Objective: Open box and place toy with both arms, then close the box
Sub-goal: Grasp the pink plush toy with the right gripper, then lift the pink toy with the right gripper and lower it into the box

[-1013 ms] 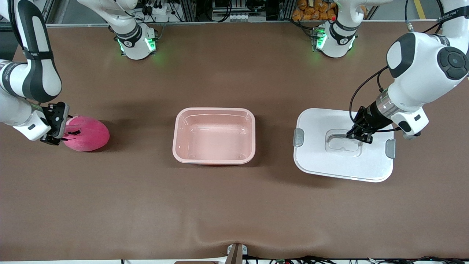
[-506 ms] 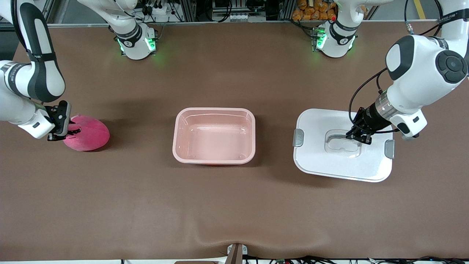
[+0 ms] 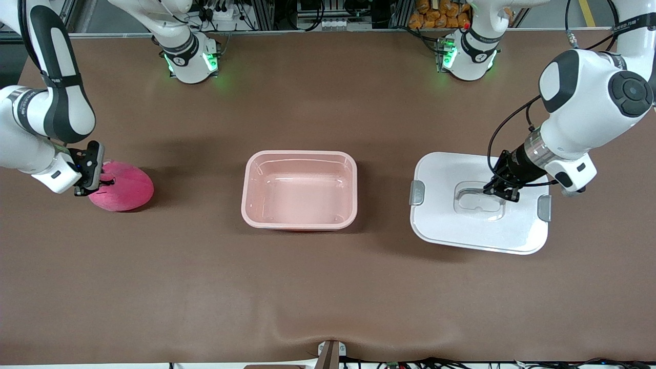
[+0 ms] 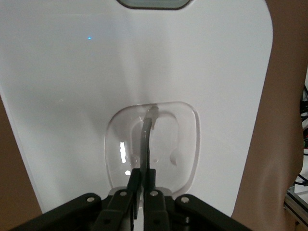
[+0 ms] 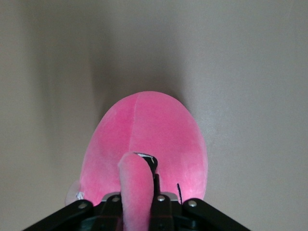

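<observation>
Right tool [image 3: 91, 180] clamped on toy [image 3: 125, 187] edge

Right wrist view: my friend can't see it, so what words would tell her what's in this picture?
A round hot-pink plush toy fills the middle, lying on the plain brown table. The right pincer at the picture's edge is shut on a soft pink flap of the toy.

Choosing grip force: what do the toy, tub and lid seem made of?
Toy: soft pink plush, fuzzy and matte, with a stitched seam. Tub: likely glossy translucent pink plastic; its base shows through. Lid: smooth white hard plastic, clear recessed handle.
</observation>
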`<state>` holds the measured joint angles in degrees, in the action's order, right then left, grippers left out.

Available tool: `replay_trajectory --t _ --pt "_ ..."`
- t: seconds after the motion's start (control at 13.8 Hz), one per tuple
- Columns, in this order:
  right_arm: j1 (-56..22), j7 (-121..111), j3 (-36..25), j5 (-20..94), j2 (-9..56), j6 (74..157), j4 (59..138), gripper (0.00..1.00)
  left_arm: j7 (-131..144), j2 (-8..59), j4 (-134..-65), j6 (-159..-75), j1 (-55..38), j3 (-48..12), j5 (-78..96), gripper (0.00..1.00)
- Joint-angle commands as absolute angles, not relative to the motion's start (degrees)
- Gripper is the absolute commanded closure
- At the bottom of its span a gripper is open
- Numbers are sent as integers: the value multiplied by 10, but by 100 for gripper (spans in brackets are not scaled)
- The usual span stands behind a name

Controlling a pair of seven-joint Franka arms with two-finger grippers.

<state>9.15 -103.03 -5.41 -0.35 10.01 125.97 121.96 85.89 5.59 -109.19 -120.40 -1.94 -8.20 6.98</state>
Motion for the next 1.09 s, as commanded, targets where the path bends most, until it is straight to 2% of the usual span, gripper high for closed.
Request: replay_trajectory --t 0.0,0.51,1.01 --pt "98 -1046 -49 8 86 1251 1224 100 866 55 -1086 -1200 -17 -86 76 100" --pt "76 -909 -47 16 73 1089 1136 100 867 54 -1079 -1196 -20 -86 76 100" --pt "21 -728 -47 16 62 987 1081 100 868 55 -1074 -1195 -19 -86 76 100"
